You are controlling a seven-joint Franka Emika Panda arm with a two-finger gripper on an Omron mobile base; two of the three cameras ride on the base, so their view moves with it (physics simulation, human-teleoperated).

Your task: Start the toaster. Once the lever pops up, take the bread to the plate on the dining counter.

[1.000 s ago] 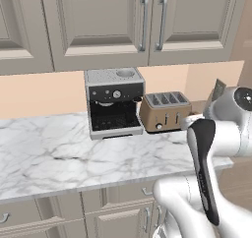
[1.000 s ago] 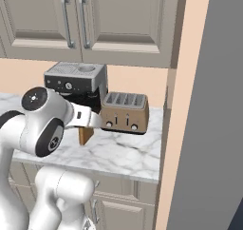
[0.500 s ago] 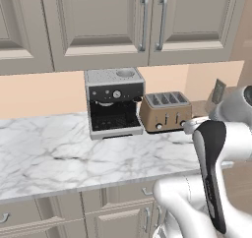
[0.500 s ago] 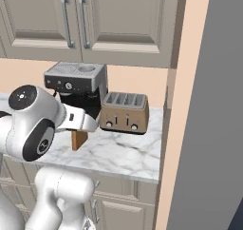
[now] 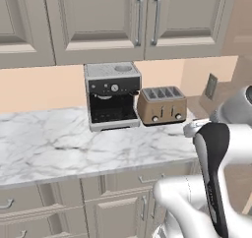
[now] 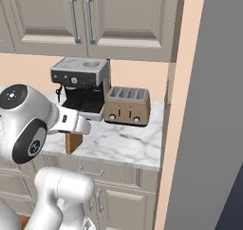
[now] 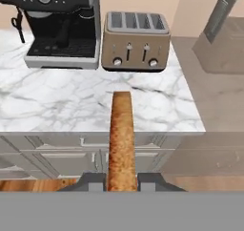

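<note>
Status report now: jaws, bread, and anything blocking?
Gripper shut on bread, slice edge-on. Toaster ahead on worktop, slots empty. Nothing blocking.

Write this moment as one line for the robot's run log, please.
gripper: shut on bread | bread: out of toaster, held over counter edge | toaster slots: empty | plate: not reached

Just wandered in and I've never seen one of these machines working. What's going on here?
A white robot arm is carrying a slice of bread, pinched between the two fingers of its tool. The slice is out of the toaster, which sits on the marble worktop beside a black coffee machine. The bread hangs in front of the worktop's edge, away from the toaster. The toaster's slots look empty.
</note>
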